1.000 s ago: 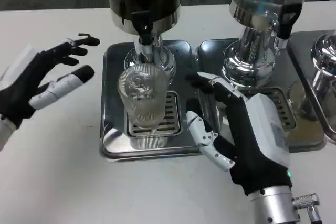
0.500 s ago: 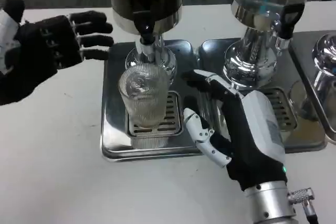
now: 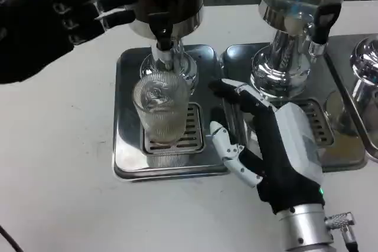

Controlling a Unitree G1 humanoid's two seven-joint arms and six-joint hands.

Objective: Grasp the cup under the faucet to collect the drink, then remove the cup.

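Head view crops the spread, empty left hand (image 3: 44, 19); right hand (image 3: 269, 146), fingers apart, beside cup (image 3: 160, 109).

The white table (image 3: 65, 169) carries three steel drip trays side by side along its far half. The left tray (image 3: 127, 146) lies flat on the tabletop — a shallow, shiny rectangle with a slotted grille (image 3: 192, 128) set in its middle. Just beside it, edges close to touching, sits the middle tray (image 3: 331, 160), with its own slotted grille (image 3: 316, 119). A third tray (image 3: 369, 146) shows at the right border, cut off by the frame. A thin black cable (image 3: 7, 239) crosses the near left corner of the table — whether it rests on the surface cannot be told.
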